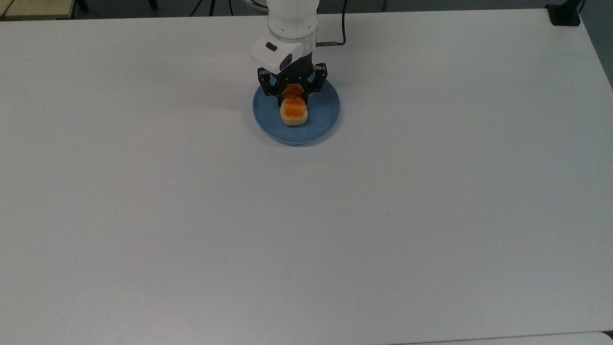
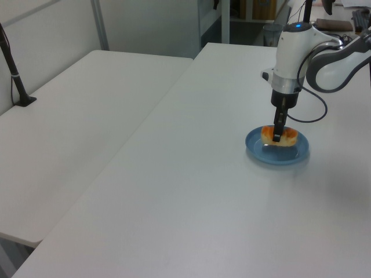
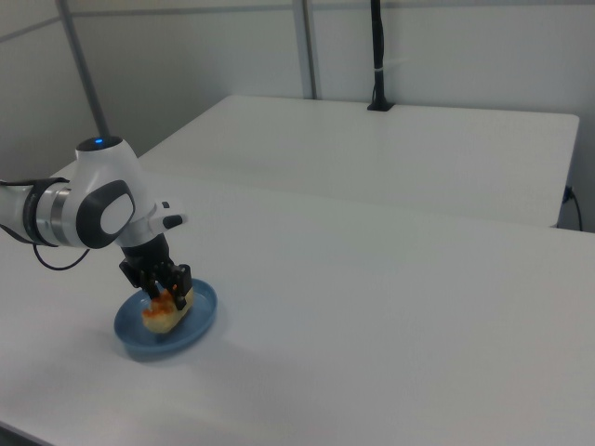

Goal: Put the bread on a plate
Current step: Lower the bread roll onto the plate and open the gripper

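Top view first: the gripper (image 1: pixel 293 96) stood over the far part of the plate (image 1: pixel 322 125), its two black fingers closed on the middle of the bread (image 1: pixel 294 112). The loaf's near end reached toward the plate's middle, inside the rim on every side. The plate sat toward the far edge of the white table (image 1: pixel 306 230), a little toward the top view's left of centre. Bare tabletop lay wide on both sides and nearer the camera, while the far edge ran close behind the arm (image 1: pixel 292 19). A black cable (image 1: pixel 342 24) looped from the wrist toward the top view's right.

Left view: the gripper (image 2: pixel 277 136) came straight down onto the bread (image 2: pixel 280 136), which hung over the plate (image 2: pixel 277 156) with its ends short of the rim. The loaf seemed to hang just above the dish, though contact under it could not be made out for sure. A second white table (image 2: pixel 75 127) stood on the left view's left, a narrow seam between the two tops.

Right view: the gripper (image 3: pixel 164 294) pinched the bread (image 3: pixel 166 313) over the plate (image 3: pixel 200 325), which sat near the right view's lower left table edge. Plain tabletop stretched away to the right view's right. A black post (image 3: pixel 377 56) rose from another table (image 3: pixel 409 149) farther back.
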